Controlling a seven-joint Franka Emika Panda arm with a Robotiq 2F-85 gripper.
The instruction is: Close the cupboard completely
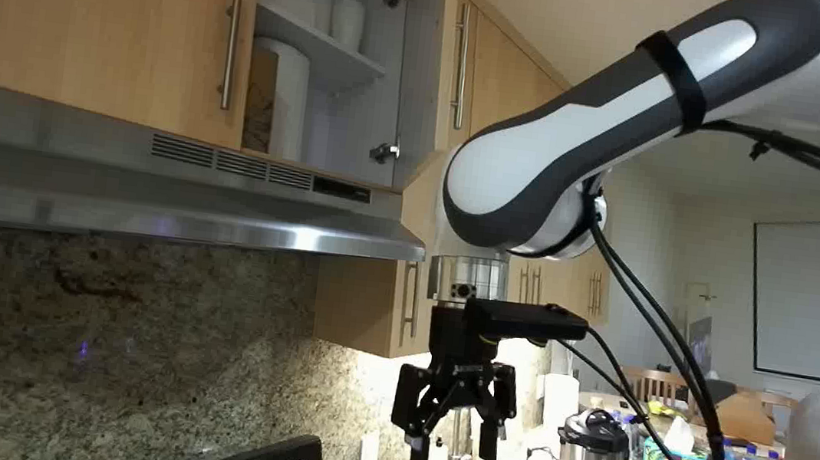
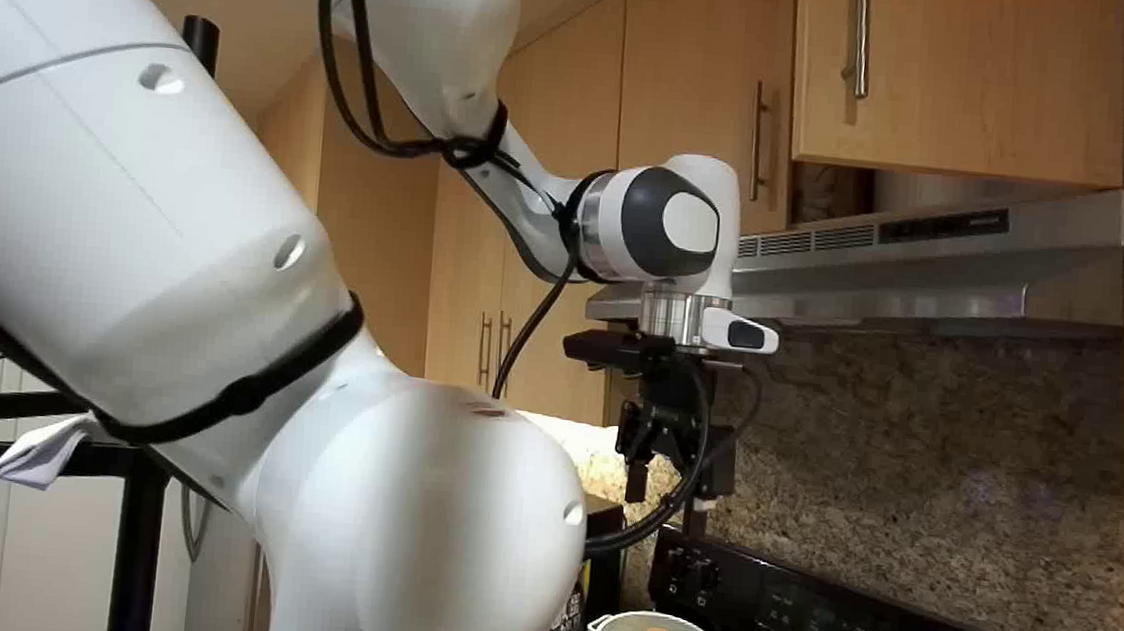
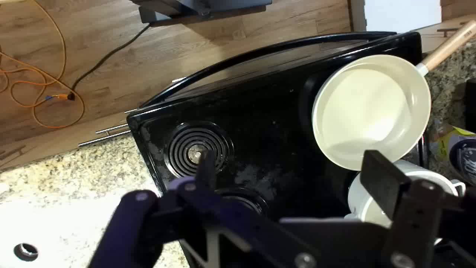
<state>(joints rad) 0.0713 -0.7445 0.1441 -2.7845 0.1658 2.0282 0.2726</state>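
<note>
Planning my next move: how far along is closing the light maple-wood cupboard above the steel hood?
Done: one flat maple door looks shut. Under way: nothing visible; the black two-fingered hand hangs open, touching neither door. Left: swinging the open maple door fully shut; a white interior shelf is exposed.

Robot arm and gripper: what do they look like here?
The arm is white with dark grey panels and rounded joints, black straps around it and black cables alongside. A silver collar sits above the black gripper, which has angular, linked fingers; a flat black box is mounted nearby.
</note>
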